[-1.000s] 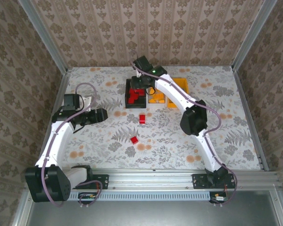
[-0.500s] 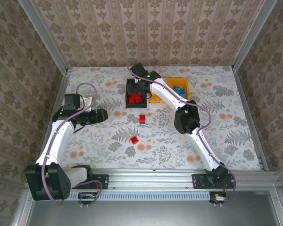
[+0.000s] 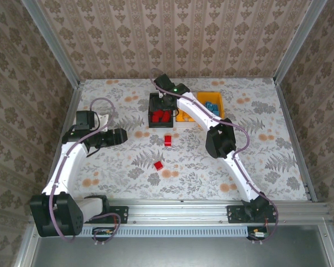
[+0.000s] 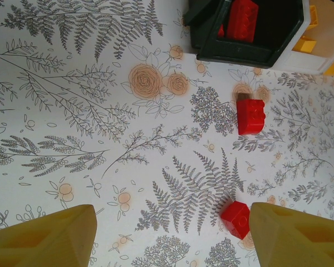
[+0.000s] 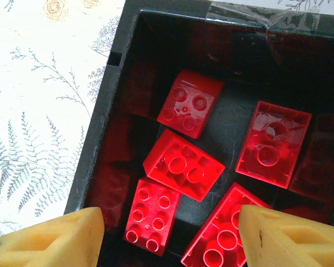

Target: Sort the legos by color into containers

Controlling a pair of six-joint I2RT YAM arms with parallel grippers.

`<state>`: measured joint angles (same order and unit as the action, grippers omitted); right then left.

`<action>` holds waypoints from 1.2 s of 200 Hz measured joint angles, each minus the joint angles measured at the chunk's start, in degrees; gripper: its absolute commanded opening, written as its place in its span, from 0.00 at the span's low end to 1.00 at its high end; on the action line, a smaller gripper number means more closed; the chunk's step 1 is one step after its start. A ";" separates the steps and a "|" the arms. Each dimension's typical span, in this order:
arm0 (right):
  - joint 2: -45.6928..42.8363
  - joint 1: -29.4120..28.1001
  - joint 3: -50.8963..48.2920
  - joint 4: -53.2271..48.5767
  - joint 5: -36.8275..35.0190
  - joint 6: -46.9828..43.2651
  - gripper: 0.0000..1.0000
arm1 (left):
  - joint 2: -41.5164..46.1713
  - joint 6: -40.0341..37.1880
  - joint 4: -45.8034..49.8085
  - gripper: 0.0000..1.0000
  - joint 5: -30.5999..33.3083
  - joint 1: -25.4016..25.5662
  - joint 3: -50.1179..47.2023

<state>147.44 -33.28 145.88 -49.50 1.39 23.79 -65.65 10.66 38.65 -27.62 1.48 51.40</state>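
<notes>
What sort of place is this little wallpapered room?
Probably a robot test booth: two white robot arms bolted to a metal rail, wallpapered panels in a metal frame, and small red plastic bricks near a black plastic bin.

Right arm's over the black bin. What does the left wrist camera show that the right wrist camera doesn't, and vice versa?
Left wrist: two red legos on the table, one near the black bin, one nearer the left gripper; a white bin corner with orange-yellow pieces. Right wrist: at least five red legos lying loose on the bin floor, clear tape on its rim. Shared: the black bin holding red legos.
</notes>
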 measured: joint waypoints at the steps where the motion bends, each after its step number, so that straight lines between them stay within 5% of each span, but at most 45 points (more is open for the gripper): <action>1: 0.00 0.00 0.00 0.00 0.02 0.02 0.66 | 0.00 0.00 0.00 0.74 0.00 0.00 0.00; 68: -2.58 0.00 -0.61 -0.07 0.61 0.20 0.66 | 0.00 0.00 -0.11 0.74 0.00 -0.02 0.00; 163: -22.38 -1.46 -6.91 -3.67 1.29 -0.33 0.67 | 0.00 -0.04 -0.13 0.75 -0.26 -0.02 0.00; 240: -32.54 -7.43 -38.56 -9.01 -2.69 -1.31 0.68 | -1.84 -0.04 -2.08 0.78 -4.83 1.01 -0.15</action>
<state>114.89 -40.71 107.33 -58.50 -1.30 22.48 -67.48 10.61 36.58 -32.45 2.48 51.24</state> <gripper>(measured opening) 0.679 0.779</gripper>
